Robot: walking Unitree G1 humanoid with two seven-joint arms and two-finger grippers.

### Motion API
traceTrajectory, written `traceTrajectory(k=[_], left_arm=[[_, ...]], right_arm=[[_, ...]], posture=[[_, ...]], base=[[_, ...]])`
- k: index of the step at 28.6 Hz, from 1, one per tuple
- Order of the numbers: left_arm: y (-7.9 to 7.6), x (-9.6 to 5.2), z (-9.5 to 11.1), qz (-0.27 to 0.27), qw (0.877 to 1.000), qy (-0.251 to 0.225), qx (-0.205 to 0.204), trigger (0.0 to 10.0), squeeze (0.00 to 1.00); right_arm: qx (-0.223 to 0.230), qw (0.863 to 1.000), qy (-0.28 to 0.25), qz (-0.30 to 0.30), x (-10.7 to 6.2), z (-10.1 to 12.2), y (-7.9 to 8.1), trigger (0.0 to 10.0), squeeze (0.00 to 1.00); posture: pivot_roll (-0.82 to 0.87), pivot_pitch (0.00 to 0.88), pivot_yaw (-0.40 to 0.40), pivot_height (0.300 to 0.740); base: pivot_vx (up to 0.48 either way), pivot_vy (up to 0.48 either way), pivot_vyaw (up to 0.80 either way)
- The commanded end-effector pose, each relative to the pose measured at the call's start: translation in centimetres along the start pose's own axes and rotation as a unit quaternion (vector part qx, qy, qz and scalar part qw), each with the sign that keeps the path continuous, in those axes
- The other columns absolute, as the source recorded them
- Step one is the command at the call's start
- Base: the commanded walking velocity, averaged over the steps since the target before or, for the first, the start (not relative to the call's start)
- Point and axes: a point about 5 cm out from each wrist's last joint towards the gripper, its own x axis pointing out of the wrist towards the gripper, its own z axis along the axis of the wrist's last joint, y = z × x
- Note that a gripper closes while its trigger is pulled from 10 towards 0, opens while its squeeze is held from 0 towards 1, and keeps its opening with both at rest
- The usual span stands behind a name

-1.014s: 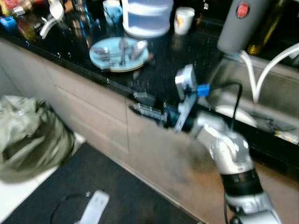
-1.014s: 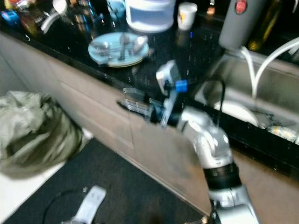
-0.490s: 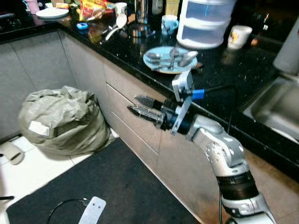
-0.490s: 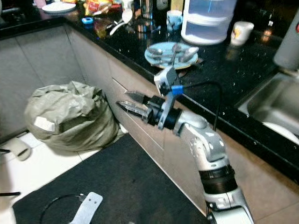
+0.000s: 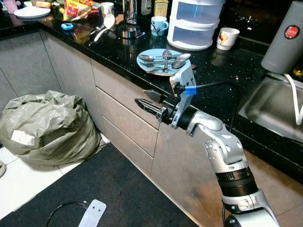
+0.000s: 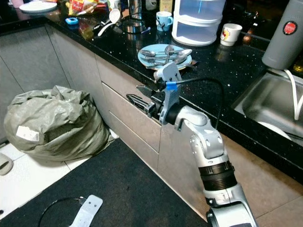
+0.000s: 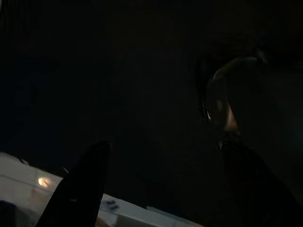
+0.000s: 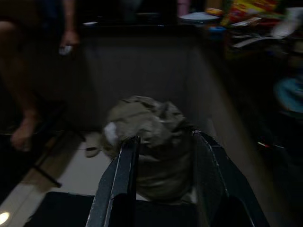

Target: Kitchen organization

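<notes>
Black mat point(image 5: 118, 189) lies on the floor nearest to me, with my left arm's flat white camera mount and thin cord point(image 5: 90, 215) above it. Next to it sits a big lumpy green bag point(image 5: 47, 127), tied up full.

Right gripper point(image 5: 148, 100) is held out level along the front of the drawers point(image 5: 125, 118), a little higher than the edge of the shiny black counter point(image 5: 227, 71). Its two long fingers are a little way apart and hold nothing. I think it could bump the drawer front or the counter edge if it dips as it goes forward, because it is so close to them.

Just behind it, on the counter, is a light blue plate point(image 5: 147, 66) with shiny spoons point(image 5: 163, 57) piled on it. The plate sits near the edge. I guess a knock from the arm could push it off, and the spoons would slide and clatter.

Farther back stand a blue mug point(image 5: 159, 24), a white set of little drawers point(image 5: 196, 23) and a white cup point(image 5: 227, 38).

Left gripper point(image 7: 156, 184) hangs in the dark, fingers apart.
</notes>
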Motion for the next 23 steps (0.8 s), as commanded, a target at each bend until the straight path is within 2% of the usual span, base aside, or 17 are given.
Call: traceTrajectory(k=[1,14,23], left_arm=[[0.0,0.0,-0.1,-0.001,1.0,0.003,0.006,10.0,0.0],[0.0,0.0,-0.1,-0.002,1.0,0.003,0.008,10.0,0.0],[0.0,0.0,-0.1,-0.002,1.0,0.004,0.01,10.0,0.0]], right_arm=[[-0.009,1.0,0.007,-0.009,-0.1,-0.2,-0.4,10.0,0.0],[-0.025,1.0,-0.002,-0.008,0.5,0.5,-0.2,10.0,0.0],[-0.045,0.997,0.015,-0.055,1.3,0.7,-0.7,10.0,0.0]], posture=[[-0.01,0.0,-0.028,0.74],[0.0,0.0,-0.031,0.74],[0.0,0.0,-0.029,0.74]], base=[[0.315,0.0,0.0],[0.317,0.0,0.0],[0.314,0.0,0.0]])
